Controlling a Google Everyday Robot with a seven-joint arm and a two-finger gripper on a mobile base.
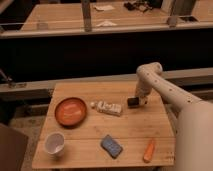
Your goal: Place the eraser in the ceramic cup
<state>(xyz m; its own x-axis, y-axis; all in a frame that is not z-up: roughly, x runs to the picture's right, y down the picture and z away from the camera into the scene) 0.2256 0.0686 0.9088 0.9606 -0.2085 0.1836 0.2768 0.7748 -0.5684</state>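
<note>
Low down at the right side of the counter point(130, 127) is the claw point(137, 99). It hangs from a white arm point(161, 86) that bends over from the robot's big white body point(196, 137) at the right edge. The claw is right at the eraser point(132, 103), a small black block that sits at the claw's tip, close to the wood. The two look like they touch. I cannot tell if the claw is clenched on the eraser or let loose, because the dark block and the claw run together.

Just to the left of the eraser lies a white tube point(108, 107) with print on it. It lies flat on its side, with its small end pointing left. Left of the tube is a flat orange plate point(70, 111). The plate is round and sits near the left side of the counter.

Closer to the front, below the tube, lies a blue-grey block point(111, 146). It is bigger than the eraser and it is turned at a slant. To the right of it, near the front right corner, lies a small orange stick-shaped thing point(148, 150).

The ceramic cup point(54, 144) is far from the claw. It stands upright at the front left corner of the counter, below the plate. It is white and round, with its open top facing up. The eraser is not in it. The cup and the eraser are well apart, at opposite sides of the counter.
</note>
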